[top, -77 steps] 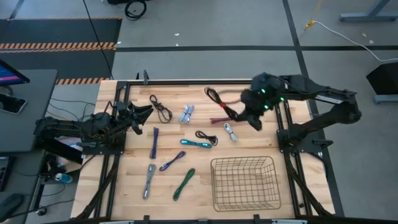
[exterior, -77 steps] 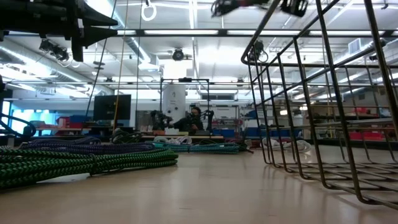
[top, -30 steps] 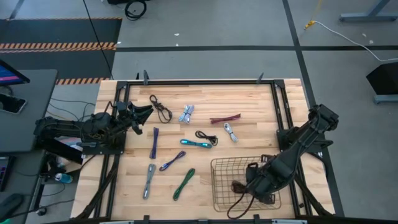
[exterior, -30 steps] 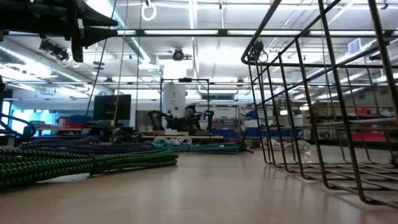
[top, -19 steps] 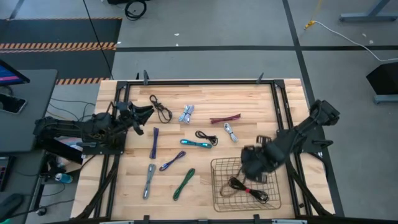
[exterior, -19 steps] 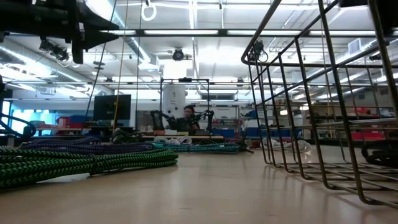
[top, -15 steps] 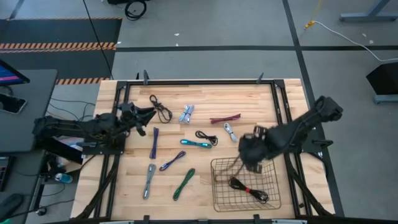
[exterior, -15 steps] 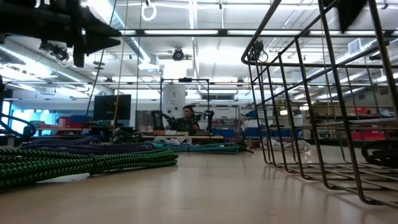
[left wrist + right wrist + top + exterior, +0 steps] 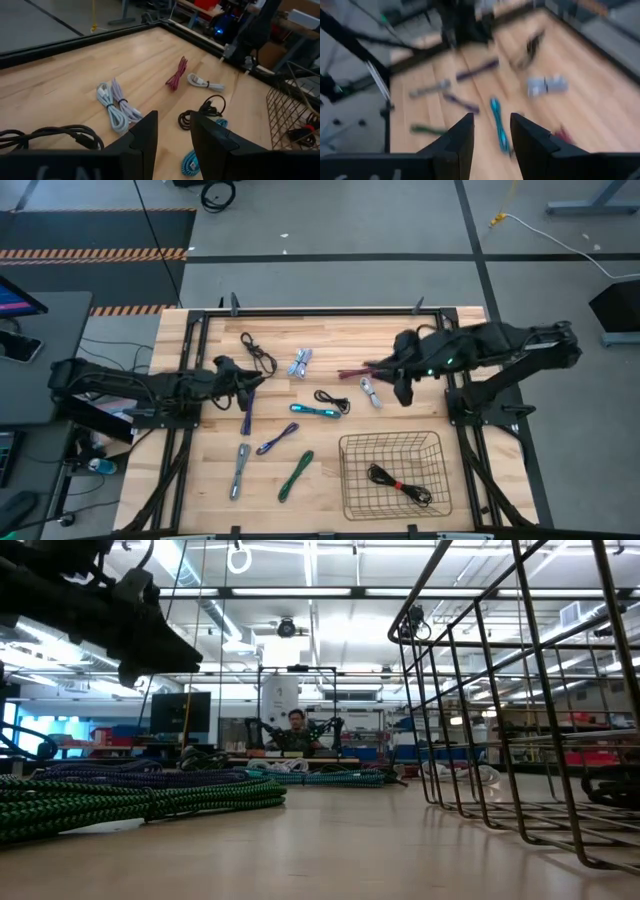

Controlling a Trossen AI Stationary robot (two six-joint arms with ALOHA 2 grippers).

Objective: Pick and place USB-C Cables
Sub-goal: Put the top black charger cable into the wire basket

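From above, my right tool (image 9: 397, 376) has swung back from the basket (image 9: 393, 442), its fingers apart and empty, over the red cable (image 9: 362, 370). A black cable (image 9: 398, 483) now lies coiled inside the basket. My left tool (image 9: 243, 383), also parted and empty, has reached toward the purple cable (image 9: 247, 409); ten short bundles remain on the surface (image 9: 330, 340).

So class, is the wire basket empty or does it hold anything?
Not empty: one black cable with a red tie lies inside the wire basket.

Pale matt wood table (image 9: 400, 340); bronze wire-metal basket (image 9: 352, 480).
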